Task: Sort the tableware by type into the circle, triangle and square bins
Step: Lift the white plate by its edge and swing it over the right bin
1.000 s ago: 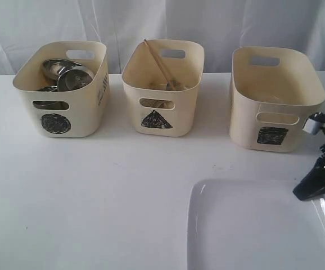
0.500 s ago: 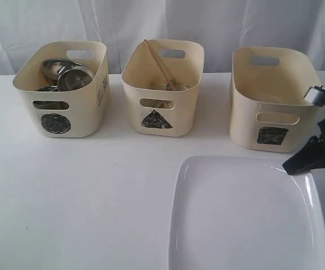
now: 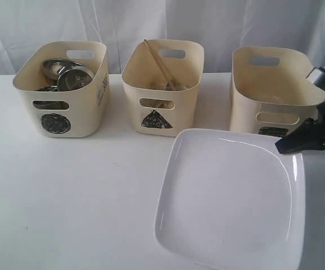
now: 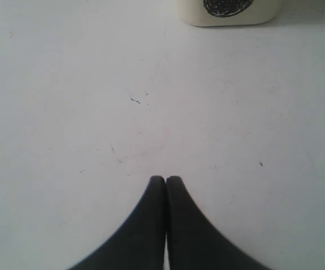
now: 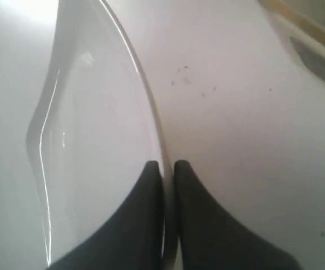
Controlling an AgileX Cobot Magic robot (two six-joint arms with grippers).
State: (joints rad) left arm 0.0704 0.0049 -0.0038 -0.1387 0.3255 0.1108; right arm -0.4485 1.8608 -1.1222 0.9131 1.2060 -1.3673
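Note:
The large white rounded-square plate [image 3: 230, 197] hangs tilted above the table in front of the square bin [image 3: 275, 95], and it covers most of that bin's mark. My right gripper [image 3: 280, 148] is shut on the plate's far right rim; the wrist view has the plate [image 5: 89, 140] edge between the fingers of the right gripper [image 5: 167, 164]. The circle bin [image 3: 61, 87] holds steel bowls and cups. Wooden chopsticks [image 3: 159, 62] stick out of the triangle bin [image 3: 162, 84]. My left gripper [image 4: 166, 179] is shut and empty over bare table, out of the exterior view.
A white curtain hangs behind the three bins. The circle bin's front [image 4: 227, 11] shows beyond the left gripper's tips. The white table [image 3: 67, 197] spreads out to the left of the plate.
My right gripper has lifted the plate up and towards the square bin, tilting it. The plate now overlaps the bin's front. The left gripper's earlier state is not shown.

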